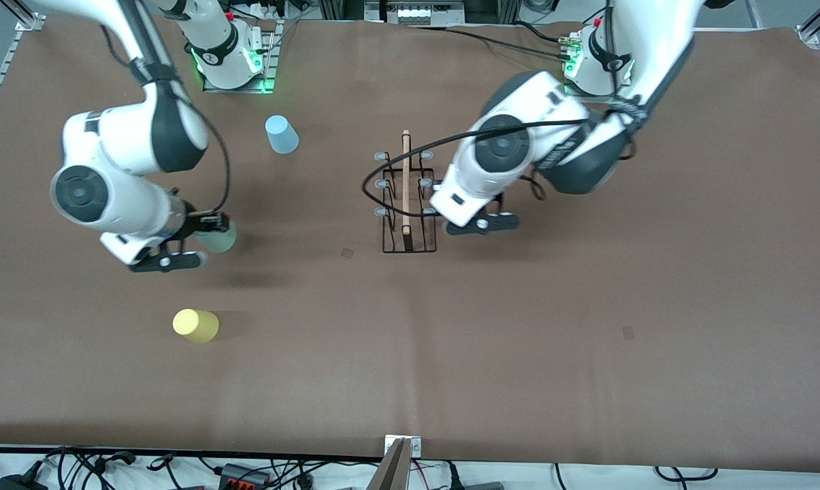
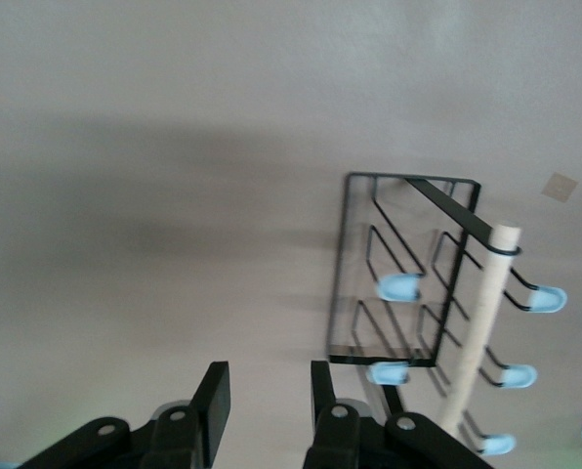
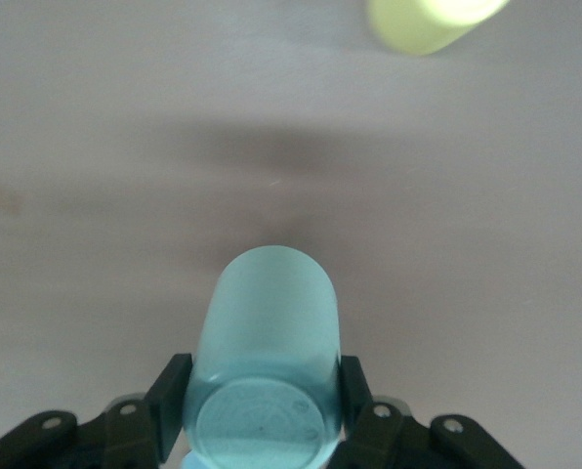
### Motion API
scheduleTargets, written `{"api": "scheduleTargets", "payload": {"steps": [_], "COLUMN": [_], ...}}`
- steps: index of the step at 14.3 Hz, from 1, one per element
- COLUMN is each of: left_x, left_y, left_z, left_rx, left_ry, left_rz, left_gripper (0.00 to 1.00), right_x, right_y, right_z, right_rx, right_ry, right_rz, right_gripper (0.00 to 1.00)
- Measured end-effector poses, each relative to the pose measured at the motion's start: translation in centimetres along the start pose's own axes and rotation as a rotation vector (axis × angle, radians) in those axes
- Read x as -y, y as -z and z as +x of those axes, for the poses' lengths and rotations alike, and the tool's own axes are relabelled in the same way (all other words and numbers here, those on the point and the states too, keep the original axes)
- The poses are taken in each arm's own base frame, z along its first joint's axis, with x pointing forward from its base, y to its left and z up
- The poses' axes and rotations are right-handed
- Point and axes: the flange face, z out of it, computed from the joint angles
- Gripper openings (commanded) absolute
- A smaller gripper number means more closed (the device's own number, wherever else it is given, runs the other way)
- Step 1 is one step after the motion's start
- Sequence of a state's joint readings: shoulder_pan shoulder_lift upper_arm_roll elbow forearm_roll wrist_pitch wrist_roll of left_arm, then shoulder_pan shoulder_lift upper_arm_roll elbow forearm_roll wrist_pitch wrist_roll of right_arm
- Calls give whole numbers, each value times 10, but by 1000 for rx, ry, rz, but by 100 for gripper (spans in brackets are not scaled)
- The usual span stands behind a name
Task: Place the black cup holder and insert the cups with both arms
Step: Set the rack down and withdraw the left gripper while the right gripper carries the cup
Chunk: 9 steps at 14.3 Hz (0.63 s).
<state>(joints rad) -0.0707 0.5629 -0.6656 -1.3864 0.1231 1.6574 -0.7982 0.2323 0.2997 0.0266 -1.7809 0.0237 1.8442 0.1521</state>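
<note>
Right tool [image 3: 262, 391] around mint cup [image 3: 267, 362]

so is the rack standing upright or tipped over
Upright: the black cup holder rests on its rectangular base, wooden rod on top, pegs angled upward. No cups on it yet.

Black cup holder [image 1: 407, 194] mid-table, left pincer [image 1: 483, 224] beside it, right pincer [image 1: 202, 235] w/ mint cup [image 1: 220, 237]
</note>
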Motion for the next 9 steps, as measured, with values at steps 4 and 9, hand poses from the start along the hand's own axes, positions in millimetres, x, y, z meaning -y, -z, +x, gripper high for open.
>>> {"api": "scheduleTargets", "payload": {"steps": [4,9], "left_x": [65,163], "left_y": [34,85], "left_z": [37,65], "left_rx": [-34,-109], "left_ry": [-75,-113], "left_rz": [-31,-51], "left_gripper": [100,100], "right_x": [128,242], "right_y": [12,2], "right_z": [-45,-105], "right_rx": [0,44], "right_ry": [-8,-44], "right_rz": [-12,39], "right_gripper": [19,20]}}
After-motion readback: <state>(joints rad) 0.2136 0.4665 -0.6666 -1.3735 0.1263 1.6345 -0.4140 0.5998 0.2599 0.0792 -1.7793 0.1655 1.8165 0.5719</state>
